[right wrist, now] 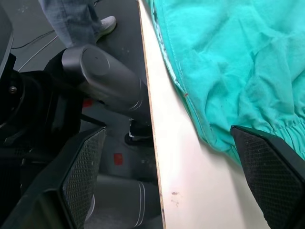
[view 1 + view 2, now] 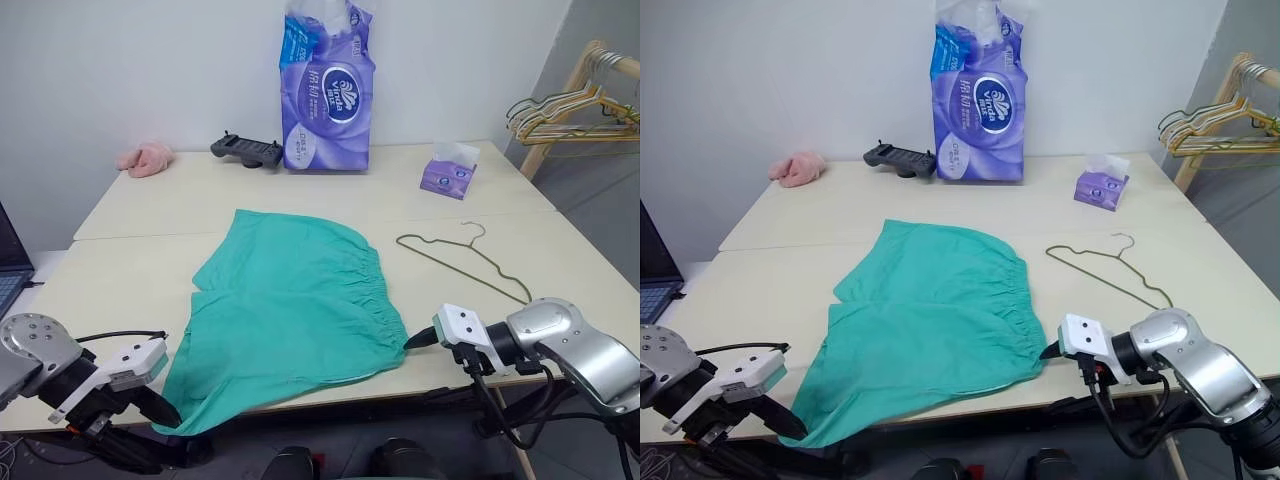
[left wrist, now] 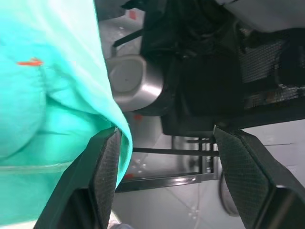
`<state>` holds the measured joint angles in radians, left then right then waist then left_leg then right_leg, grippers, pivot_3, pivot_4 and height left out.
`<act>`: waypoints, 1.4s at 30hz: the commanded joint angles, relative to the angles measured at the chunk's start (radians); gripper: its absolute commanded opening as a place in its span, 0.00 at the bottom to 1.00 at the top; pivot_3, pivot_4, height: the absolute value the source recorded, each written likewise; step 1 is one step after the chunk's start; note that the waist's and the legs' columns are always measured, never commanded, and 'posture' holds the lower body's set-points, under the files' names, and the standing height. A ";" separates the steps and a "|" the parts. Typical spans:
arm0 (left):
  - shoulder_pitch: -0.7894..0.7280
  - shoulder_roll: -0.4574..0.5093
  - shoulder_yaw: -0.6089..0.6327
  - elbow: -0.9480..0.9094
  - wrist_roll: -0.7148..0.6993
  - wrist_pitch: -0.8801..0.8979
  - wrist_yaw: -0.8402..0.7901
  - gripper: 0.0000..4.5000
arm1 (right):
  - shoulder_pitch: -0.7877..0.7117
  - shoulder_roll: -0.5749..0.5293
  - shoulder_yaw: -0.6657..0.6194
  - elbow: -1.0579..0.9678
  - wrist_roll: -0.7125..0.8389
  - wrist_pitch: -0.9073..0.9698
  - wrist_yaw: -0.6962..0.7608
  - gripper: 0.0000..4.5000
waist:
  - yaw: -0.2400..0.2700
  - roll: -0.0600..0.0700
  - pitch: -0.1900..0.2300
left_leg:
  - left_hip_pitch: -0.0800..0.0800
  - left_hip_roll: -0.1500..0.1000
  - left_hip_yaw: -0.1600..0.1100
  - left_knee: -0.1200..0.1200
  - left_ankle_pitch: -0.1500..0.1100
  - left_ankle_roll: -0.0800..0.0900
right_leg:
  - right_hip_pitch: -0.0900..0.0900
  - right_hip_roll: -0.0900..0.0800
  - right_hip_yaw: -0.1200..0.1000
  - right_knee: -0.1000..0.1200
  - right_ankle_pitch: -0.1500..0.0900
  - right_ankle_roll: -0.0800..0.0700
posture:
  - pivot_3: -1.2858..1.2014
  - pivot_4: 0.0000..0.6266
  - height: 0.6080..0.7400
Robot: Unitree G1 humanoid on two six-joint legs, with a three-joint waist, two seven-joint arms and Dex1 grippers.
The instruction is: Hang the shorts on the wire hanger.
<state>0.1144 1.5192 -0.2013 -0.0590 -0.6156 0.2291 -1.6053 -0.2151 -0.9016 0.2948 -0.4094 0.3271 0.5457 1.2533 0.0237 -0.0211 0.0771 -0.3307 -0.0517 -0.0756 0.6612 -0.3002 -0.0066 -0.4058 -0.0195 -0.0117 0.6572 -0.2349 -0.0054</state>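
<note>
Your left hand [image 2: 150,405] and right hand [image 2: 418,340] are both released, flanking the teal-green fabric shorts [image 2: 290,300] lying on the cream bench [image 2: 130,280].

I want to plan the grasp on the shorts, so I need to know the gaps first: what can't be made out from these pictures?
- Shorts: the hem corner hangs past the table front edge, behind the left gripper in the eye views; contact unclear.
- Right gripper: the tips meet the waistband corner; touching or apart is unclear.
- Wire hanger: too thin to tell whether it lies flat.
</note>
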 commanded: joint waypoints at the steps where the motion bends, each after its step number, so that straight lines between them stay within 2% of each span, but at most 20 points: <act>1: -0.052 -0.029 -0.027 0.038 0.054 -0.027 -0.009 0.73 | -0.005 -0.002 -0.017 -0.024 0.003 -0.005 -0.013 0.99 | 0.000 0.000 0.000 | 0.000 0.000 0.000 0.000 0.000 0.000 | 0.000 0.000 0.000 0.000 0.000 0.000 | 0.53 0.03 1.00; 17: -0.091 -0.048 -0.099 0.086 0.127 -0.099 -0.009 0.73 | 0.002 -0.014 -0.027 -0.055 0.024 0.028 -0.021 0.99 | -0.001 -0.001 0.008 | 0.000 0.001 0.001 0.000 -0.001 0.000 | 0.000 0.000 0.000 -0.001 0.000 0.001 | 0.53 0.05 1.00; 21: -0.084 -0.016 -0.111 0.128 0.153 -0.163 -0.009 0.73 | 0.001 -0.023 -0.029 -0.054 0.028 0.035 -0.009 0.99 | -0.001 -0.001 0.012 | 0.000 0.002 0.001 0.000 -0.001 0.000 | 0.000 0.000 0.000 -0.001 0.000 0.001 | 0.53 0.05 1.00; 28: -0.085 0.106 -0.123 0.211 0.069 -0.237 -0.009 0.73 | 0.012 -0.039 -0.027 -0.052 0.039 0.031 0.002 0.99 | -0.001 -0.004 0.015 | 0.000 0.004 0.002 0.000 -0.002 0.000 | -0.001 0.001 -0.002 -0.002 0.000 0.001 | 0.53 0.05 1.00; 32: -0.136 0.119 -0.112 0.323 0.066 -0.253 -0.009 0.73 | 0.008 -0.038 -0.039 -0.059 0.054 0.046 -0.001 0.99 | 0.000 -0.003 0.017 | 0.000 0.006 0.003 0.000 -0.003 0.000 | -0.001 0.002 -0.004 -0.004 0.001 0.002 | 0.54 0.05 1.00; 34: -0.247 0.065 -0.089 0.377 0.059 -0.169 -0.009 0.73 | 0.013 -0.042 -0.058 -0.067 0.068 0.059 -0.011 0.99 | 0.002 -0.004 0.018 | -0.001 0.007 0.003 0.000 -0.003 0.000 | -0.001 0.003 -0.005 -0.006 0.002 0.003 | 0.54 0.06 1.00; 37: -0.485 -0.079 -0.037 0.428 0.073 0.013 -0.009 0.73 | -0.009 -0.028 -0.108 -0.067 0.103 0.116 -0.058 0.99 | 0.010 -0.002 0.020 | -0.003 0.007 0.001 0.002 -0.003 0.000 | 0.001 0.004 -0.008 -0.008 0.004 0.006 | 0.54 0.07 1.00; 40: -0.617 -0.223 0.030 0.354 0.027 0.177 0.109 0.73 | -0.060 0.007 -0.178 -0.057 0.142 0.191 -0.138 0.99 | 0.007 -0.002 0.020 | -0.005 0.007 0.000 0.002 -0.003 0.000 | 0.001 0.005 -0.006 -0.009 0.005 0.008 | 0.53 0.07 1.00; 42: -0.662 -0.349 0.079 0.273 -0.001 0.275 0.262 0.73 | -0.088 0.019 -0.226 -0.056 0.167 0.235 -0.180 0.99 | 0.002 -0.002 0.020 | -0.006 0.007 0.001 0.002 -0.003 0.000 | 0.000 0.005 -0.003 -0.010 0.007 0.012 | 0.53 0.06 1.00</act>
<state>-0.5209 1.2187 -0.1786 0.2876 -0.5780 0.4236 -1.4538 -0.2734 -0.8857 0.1352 -0.4490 0.4593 0.7447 1.1114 0.0257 -0.0234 0.0967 -0.3370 -0.0450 -0.0740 0.6637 -0.3034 -0.0065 -0.4066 -0.0148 -0.0138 0.6471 -0.2268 0.0078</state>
